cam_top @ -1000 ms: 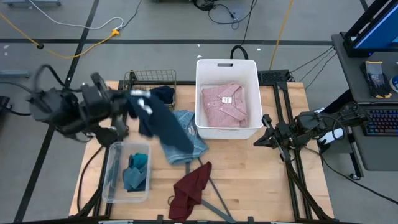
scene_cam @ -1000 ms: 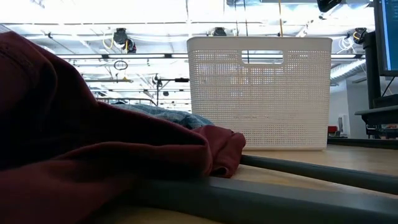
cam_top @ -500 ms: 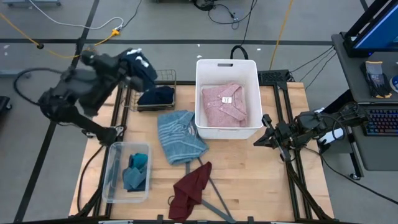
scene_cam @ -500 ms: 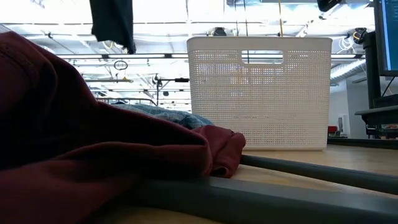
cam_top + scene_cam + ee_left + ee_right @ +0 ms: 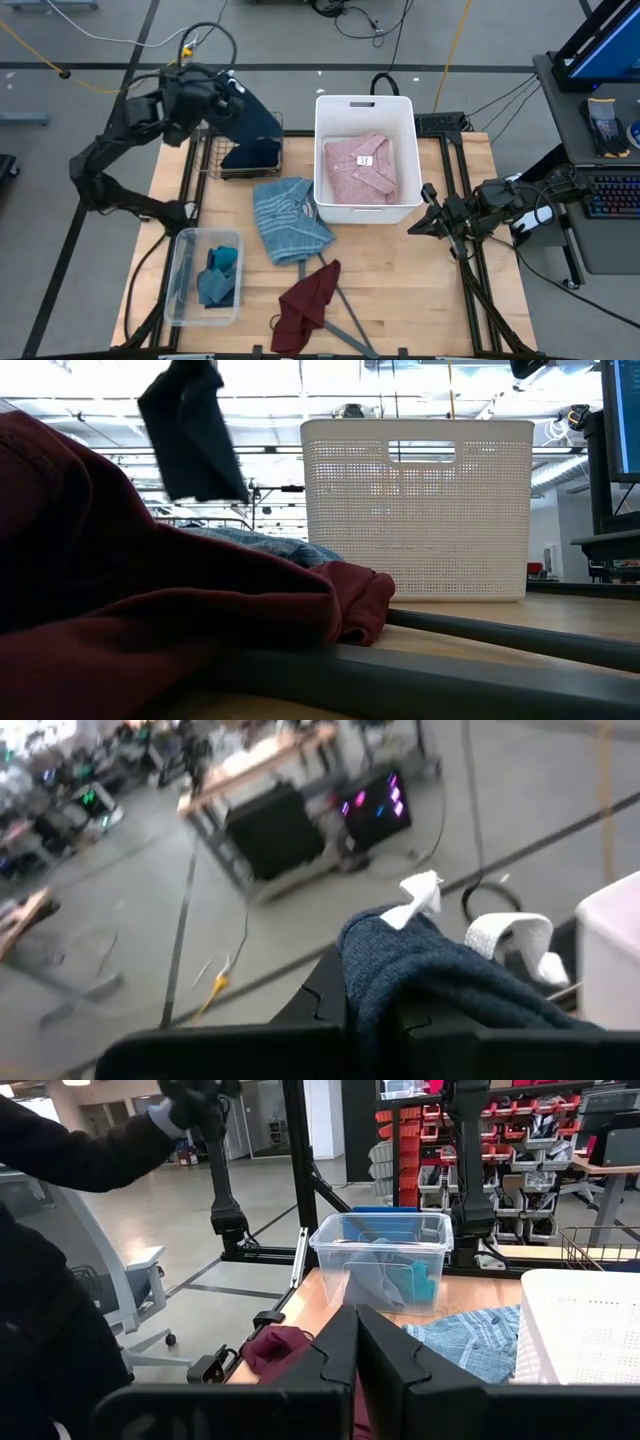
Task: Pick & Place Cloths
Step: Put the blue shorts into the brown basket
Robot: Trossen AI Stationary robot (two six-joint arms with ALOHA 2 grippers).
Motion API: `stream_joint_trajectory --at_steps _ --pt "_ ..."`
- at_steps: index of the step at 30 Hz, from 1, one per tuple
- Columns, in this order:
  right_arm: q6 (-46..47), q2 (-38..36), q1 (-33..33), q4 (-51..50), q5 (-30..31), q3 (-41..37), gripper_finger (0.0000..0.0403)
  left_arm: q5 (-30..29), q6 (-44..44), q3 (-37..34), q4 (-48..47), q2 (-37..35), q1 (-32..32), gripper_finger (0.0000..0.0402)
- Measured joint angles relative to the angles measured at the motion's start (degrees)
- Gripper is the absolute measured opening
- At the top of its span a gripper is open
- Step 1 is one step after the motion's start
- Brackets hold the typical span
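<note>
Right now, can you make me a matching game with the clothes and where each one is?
Clothes:
1. pink shirt
2. navy top
3. maroon garment
4. teal pieces

Places:
A. in the clear plastic box
B. hanging from the shut left gripper, above the wire basket
C. in the white basket
D. on the table at its front edge, over the grey hanger

Pairs: 1-C, 2-B, 3-D, 4-A
</note>
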Motion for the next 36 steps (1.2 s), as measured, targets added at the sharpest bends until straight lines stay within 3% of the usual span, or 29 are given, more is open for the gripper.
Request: stream_joint_trajectory --at_steps 4,9,17,24,36 --pt "0.0 0.0 0.0 0.0 0.0 0.0 0.0 4.4 -0.9 -5.3 0.0 0.0 6.9 0.0003" --pt "0.0 0.0 0.0 0.0 0.0 0.0 0.0 4.6 -2.1 -10.9 -0.1 0.0 13.9 0.0003" --pt "2.1 0.0 0.0 0.0 3.0 0.0 0.0 7.4 -0.9 -17.4 2.1 0.3 19.8 0.0003" --pt "3.2 0.0 0.0 0.0 2.9 0.0 0.0 6.2 0.1 -17.5 7.0 0.1 19.4 0.0003" --pt "3.1 0.0 0.0 0.0 3.0 0.0 0.0 -0.5 2.8 -11.7 2.4 -0.1 13.2 0.0003"
